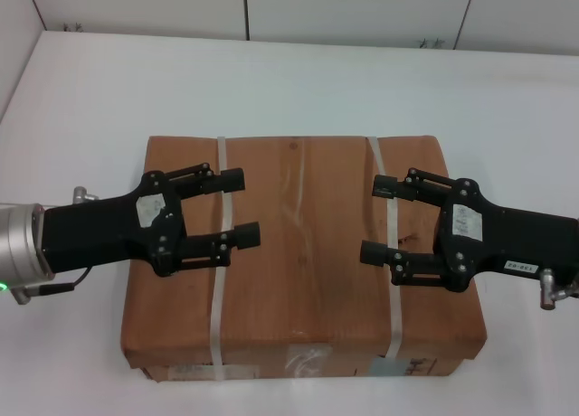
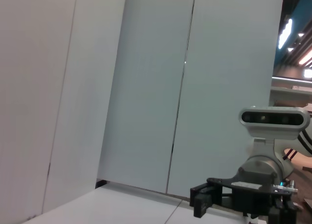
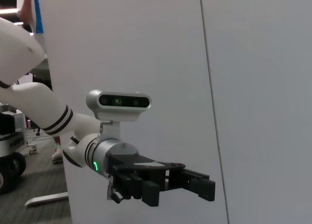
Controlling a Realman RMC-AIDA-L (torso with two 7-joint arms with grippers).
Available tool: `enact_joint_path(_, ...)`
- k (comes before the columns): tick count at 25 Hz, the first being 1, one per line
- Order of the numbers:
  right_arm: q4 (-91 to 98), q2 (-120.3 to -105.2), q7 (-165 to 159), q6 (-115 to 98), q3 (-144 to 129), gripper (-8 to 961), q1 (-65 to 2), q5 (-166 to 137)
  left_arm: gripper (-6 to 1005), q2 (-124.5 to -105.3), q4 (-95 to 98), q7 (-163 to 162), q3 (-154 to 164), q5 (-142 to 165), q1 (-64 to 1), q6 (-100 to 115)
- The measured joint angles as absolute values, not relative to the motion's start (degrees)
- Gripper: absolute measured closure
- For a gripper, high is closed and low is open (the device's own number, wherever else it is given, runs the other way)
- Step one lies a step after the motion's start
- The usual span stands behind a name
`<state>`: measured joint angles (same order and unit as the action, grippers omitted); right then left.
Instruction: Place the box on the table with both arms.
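The box (image 1: 308,262) is large, flat, brown cardboard and lies on the white table (image 1: 90,99). Two whitish straps (image 1: 220,289) cross it, a tape seam runs along its top, and labels (image 1: 303,362) show on its near side. My left gripper (image 1: 241,207) is open over the box's left half, fingers pointing right. My right gripper (image 1: 377,220) is open over the right half, fingers pointing left. Neither holds anything. The right gripper also shows in the left wrist view (image 2: 202,204), and the left gripper in the right wrist view (image 3: 195,185). The box is out of both wrist views.
White wall panels (image 1: 362,9) stand behind the table's far edge. The table reaches well past the box on the left, right and far sides. The box's near side is close to the bottom edge of the head view.
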<state>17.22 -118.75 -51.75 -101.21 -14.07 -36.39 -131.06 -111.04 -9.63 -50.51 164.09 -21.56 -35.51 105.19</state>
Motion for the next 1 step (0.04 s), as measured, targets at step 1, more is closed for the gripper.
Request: enact_joint_path(1,17.19,-118.75,-51.73,-101.2,-14.06,87,-36.39,-131.05,211,-111.04,-9.64,-50.5,164.09,-21.63,-35.51,105.19)
